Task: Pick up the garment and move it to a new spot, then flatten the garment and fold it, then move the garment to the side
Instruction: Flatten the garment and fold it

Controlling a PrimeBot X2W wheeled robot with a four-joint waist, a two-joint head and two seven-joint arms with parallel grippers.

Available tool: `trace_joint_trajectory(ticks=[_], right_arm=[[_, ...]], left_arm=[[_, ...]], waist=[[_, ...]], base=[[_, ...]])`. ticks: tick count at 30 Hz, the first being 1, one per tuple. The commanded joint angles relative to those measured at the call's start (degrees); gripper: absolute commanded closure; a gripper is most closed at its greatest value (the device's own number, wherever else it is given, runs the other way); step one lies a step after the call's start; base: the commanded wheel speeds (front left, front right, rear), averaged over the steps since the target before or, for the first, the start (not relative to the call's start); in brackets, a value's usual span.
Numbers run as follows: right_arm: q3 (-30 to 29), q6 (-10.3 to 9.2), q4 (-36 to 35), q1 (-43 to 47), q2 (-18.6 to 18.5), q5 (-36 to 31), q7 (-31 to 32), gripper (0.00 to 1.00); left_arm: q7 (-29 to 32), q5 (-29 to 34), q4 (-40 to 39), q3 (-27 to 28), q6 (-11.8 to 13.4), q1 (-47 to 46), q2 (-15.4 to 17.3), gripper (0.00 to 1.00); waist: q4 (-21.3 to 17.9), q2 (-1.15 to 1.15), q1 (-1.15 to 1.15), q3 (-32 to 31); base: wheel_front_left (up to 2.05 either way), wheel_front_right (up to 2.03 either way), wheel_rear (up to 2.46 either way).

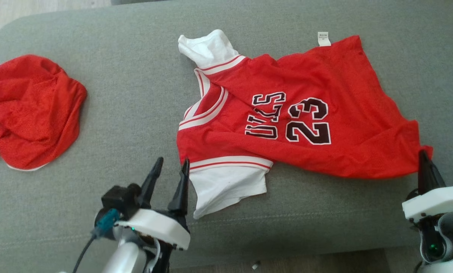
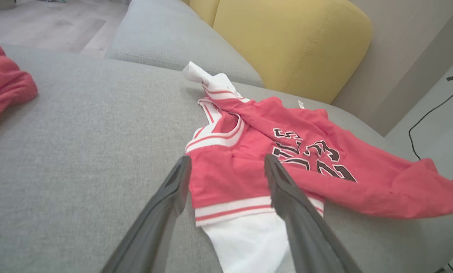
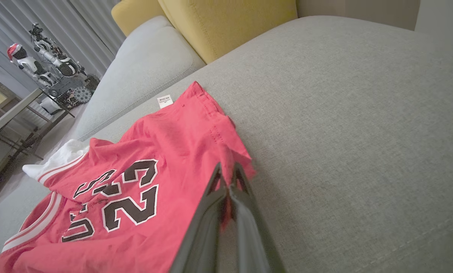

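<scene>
The garment is a red jersey with white sleeves and a black "23", lying wrinkled across a grey sofa cushion. My right gripper is shut on the jersey's near right hem corner; in the right wrist view the red cloth is pinched between the closed fingertips. My left gripper stands open just left of the near white sleeve. Seen from the left wrist, the open gripper frames the jersey's shoulder and striped sleeve band, not touching it.
A second red garment lies bunched at the cushion's left end. Yellow back cushions and another grey cushion stand behind. A shelf with small robot figures is off to the side. Floor runs along the near edge.
</scene>
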Motion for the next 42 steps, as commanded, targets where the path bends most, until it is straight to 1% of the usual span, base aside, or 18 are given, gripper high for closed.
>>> trace_joint_trajectory(ticks=[1,3,4,9,10,14,19,24,31,40,41,42], right_arm=[[1.6,0.36,-1.7,-1.1,-0.2,-0.1,-0.9,1.0],[1.8,0.36,-1.2,-1.3,-0.2,-0.1,-1.3,1.0],[1.8,0.36,-1.2,-1.3,-0.2,-0.1,-1.3,1.0],[2.0,0.36,-0.3,-2.2,-0.2,0.0,-2.0,1.0],[2.3,0.36,0.0,-2.4,-0.2,0.1,-2.2,1.0],[2.6,0.36,0.7,-2.9,-0.2,0.2,-2.8,1.0],[2.9,0.36,1.5,-3.3,-0.2,0.5,-3.4,1.0],[3.3,0.36,2.1,-3.7,-0.2,0.8,-3.9,1.0],[4.0,0.36,2.5,-4.9,-0.2,0.8,-4.1,1.0],[4.5,0.36,2.8,-5.9,-0.2,0.6,-4.2,1.0],[4.4,0.36,2.8,-5.9,-0.2,0.6,-4.2,1.0],[4.3,0.36,2.8,-6.0,-0.2,0.5,-4.2,1.0]], left_arm=[[-0.3,0.5,-1.3,1.4,-0.6,-1.2,0.3,0.0],[-0.3,0.2,-0.6,0.9,-1.5,-0.6,0.3,0.0],[-0.3,0.2,-0.6,0.9,-1.5,-0.6,0.3,0.0],[0.0,-0.5,3.3,-1.6,-4.3,0.5,0.4,0.0],[1.1,-0.7,4.8,-3.2,-5.3,0.4,0.8,0.0],[4.0,-0.6,6.7,-5.9,-6.3,0.2,2.1,0.0],[6.4,-1.2,7.7,-6.8,-6.5,0.4,3.4,0.0],[8.1,-3.6,8.3,-6.1,-6.3,0.3,2.8,0.0],[10.7,-5.8,10.8,-7.0,-6.5,-1.7,1.9,0.0],[10.2,-8.0,13.1,-8.0,-6.8,-4.5,1.1,0.0],[9.9,-8.2,13.1,-8.2,-6.9,-4.7,1.1,0.55],[9.6,-8.6,13.1,-8.4,-7.0,-4.9,1.1,1.0]], waist=[[0.2,0.0,0.01,0.1],[0.3,0.0,0.01,0.0],[0.3,0.0,0.01,0.0],[0.5,0.0,0.01,-0.2],[0.5,0.0,0.01,-0.2],[0.3,0.0,0.01,0.0],[0.3,0.0,0.01,0.2],[0.3,0.0,0.01,0.5],[-0.3,0.0,0.01,1.3],[-0.9,0.0,0.01,2.2],[-0.9,0.0,0.01,2.2],[-0.9,0.0,0.01,2.3]], base=[[0.0,0.0,0.0],[0.0,0.0,0.0],[0.0,0.0,0.0],[0.0,0.0,0.0],[0.0,0.0,0.0],[0.0,0.0,0.0],[0.0,0.0,0.0],[0.0,0.0,0.0],[0.0,0.0,0.0],[0.0,0.0,0.0],[0.0,0.0,0.0],[0.0,0.0,0.0]])
